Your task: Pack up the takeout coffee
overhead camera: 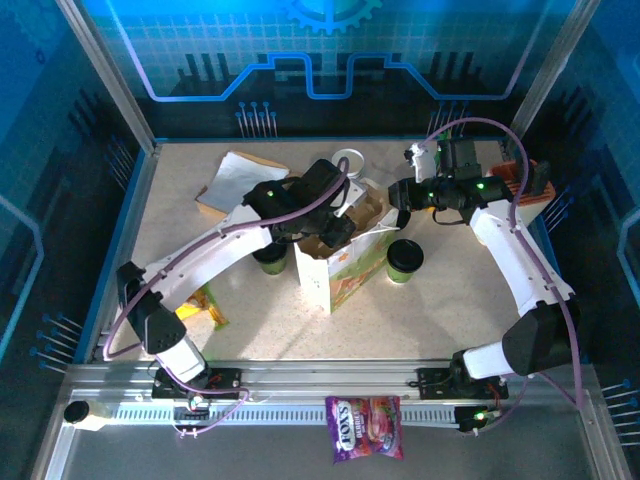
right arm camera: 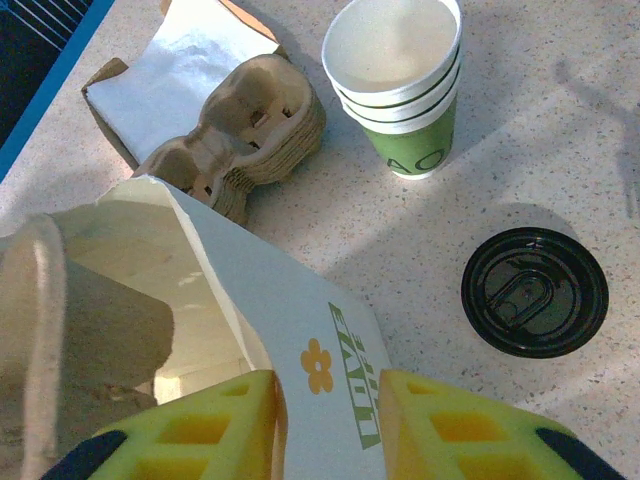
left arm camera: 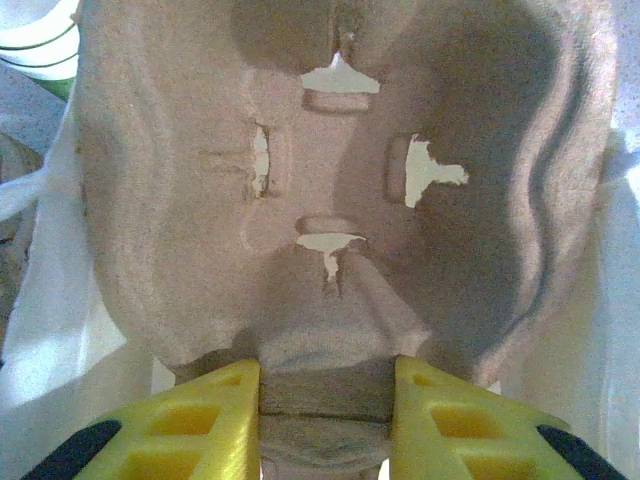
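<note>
— So, what is the setting?
— A speckled beige tabletop inside blue walls with lit line drawings. A metal rail runs along the near edge, with a candy packet by it.
— And the coffee?
— The first coffee cup, lidded, stands just right of the paper bag. The second coffee cup stands left of the bag, half under the left arm.
— The fingers?
— The left fingers are clenched on the edge of a pulp cup tray in the bag's mouth. The right fingers are part open astride the bag's side wall.
— What else is around?
— Behind the bag are a stack of empty cups, a loose black lid, spare trays and a white napkin.
</note>
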You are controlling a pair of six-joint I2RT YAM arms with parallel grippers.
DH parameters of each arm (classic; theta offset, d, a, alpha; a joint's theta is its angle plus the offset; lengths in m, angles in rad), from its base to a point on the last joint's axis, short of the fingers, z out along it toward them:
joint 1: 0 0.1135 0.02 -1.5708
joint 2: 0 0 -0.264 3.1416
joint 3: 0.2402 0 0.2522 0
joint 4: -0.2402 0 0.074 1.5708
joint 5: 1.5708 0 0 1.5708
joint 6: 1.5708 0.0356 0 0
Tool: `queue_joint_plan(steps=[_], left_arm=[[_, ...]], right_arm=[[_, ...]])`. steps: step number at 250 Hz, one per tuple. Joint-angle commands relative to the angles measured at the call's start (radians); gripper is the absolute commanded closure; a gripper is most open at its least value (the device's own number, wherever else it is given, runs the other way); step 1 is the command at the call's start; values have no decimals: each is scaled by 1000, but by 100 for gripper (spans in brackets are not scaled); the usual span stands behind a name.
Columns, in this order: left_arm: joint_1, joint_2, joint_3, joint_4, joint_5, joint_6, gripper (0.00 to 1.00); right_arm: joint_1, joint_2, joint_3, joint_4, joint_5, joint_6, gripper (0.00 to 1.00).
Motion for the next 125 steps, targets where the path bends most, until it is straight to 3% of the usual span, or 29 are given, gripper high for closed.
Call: queue_joint_plan(steps=[1, 125], left_arm=[[-9, 19, 39, -80, 20, 35, 68], [-8, 65, 75, -161, 39, 41, 66]], right_arm=[[-15, -11, -2, 11, -6, 9, 67], [-13, -18, -14, 21, -17, 9, 66]])
